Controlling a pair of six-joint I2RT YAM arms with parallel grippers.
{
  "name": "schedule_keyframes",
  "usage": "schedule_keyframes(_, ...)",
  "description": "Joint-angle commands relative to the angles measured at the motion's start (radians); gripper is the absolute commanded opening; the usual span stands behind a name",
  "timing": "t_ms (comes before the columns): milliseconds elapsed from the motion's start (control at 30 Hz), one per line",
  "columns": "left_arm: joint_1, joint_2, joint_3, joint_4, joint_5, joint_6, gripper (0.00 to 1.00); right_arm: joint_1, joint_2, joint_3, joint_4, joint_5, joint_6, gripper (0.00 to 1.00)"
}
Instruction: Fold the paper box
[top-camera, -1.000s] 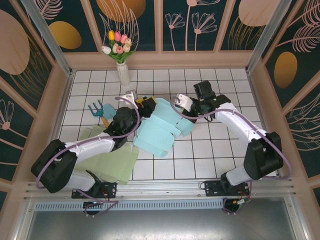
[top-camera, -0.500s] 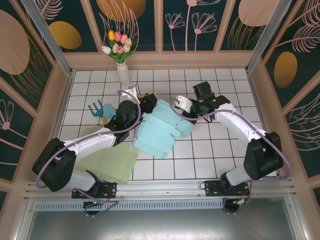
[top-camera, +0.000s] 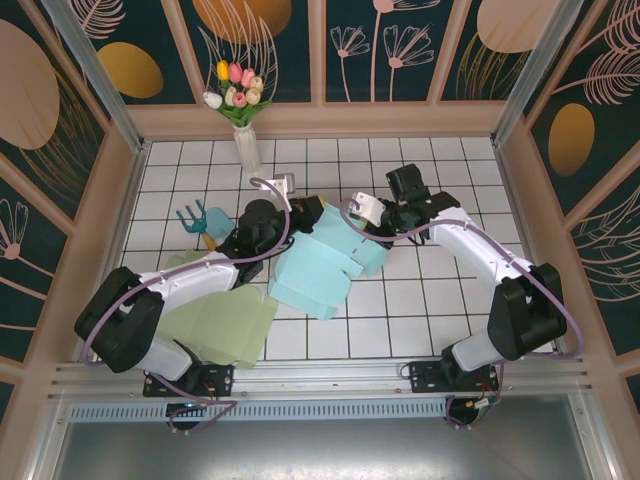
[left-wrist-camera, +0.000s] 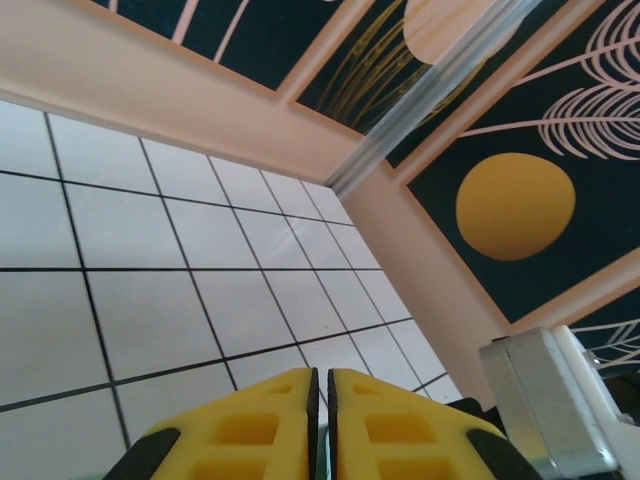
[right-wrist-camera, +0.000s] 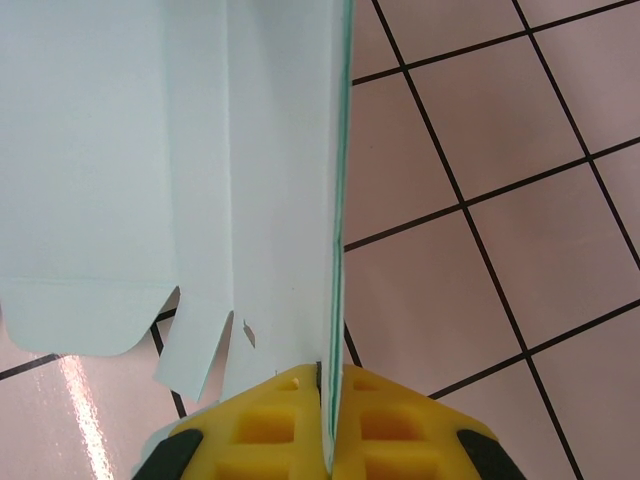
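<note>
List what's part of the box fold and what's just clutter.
In the job: light blue paper box, right gripper shut on its edge, left gripper near its far corner.
Lying about: green sheets, blue toy rake, vase of tulips.

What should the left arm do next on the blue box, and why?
Probably opening the left gripper to take hold of the box before folding. It's nearly shut in the air above the light blue box, with no paper between the fingers. The right gripper pinches the box's right edge, so that side is anchored.
</note>
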Motion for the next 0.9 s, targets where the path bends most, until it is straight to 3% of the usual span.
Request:
schedule_keyframes(0, -0.005, 0.020, 0.004, 0.063, 0.070, -0.028, 0.14, -0.006, -0.032, -0.001, 0.022, -0.051, -0.023, 0.00)
schedule_keyframes(300, -0.019, 0.072, -0.003, 0.147, 0.109, -0.102, 0.11, -0.005, -0.053, -0.026, 0.045, -0.093, -0.045, 0.00)
schedule_keyframes(500, -0.021, 0.088, -0.025, 0.159, 0.027, -0.169, 0.11, -0.007, -0.063, -0.049, 0.063, -0.084, -0.055, 0.00)
schedule_keyframes(633, -0.012, 0.058, -0.027, 0.085, -0.023, -0.124, 0.12, -0.026, -0.070, -0.096, 0.104, -0.030, -0.072, 0.00)
schedule_keyframes(867, 0.004, -0.026, -0.105, -0.012, -0.013, 0.044, 0.20, -0.017, -0.071, -0.096, 0.108, -0.003, -0.078, 0.00)
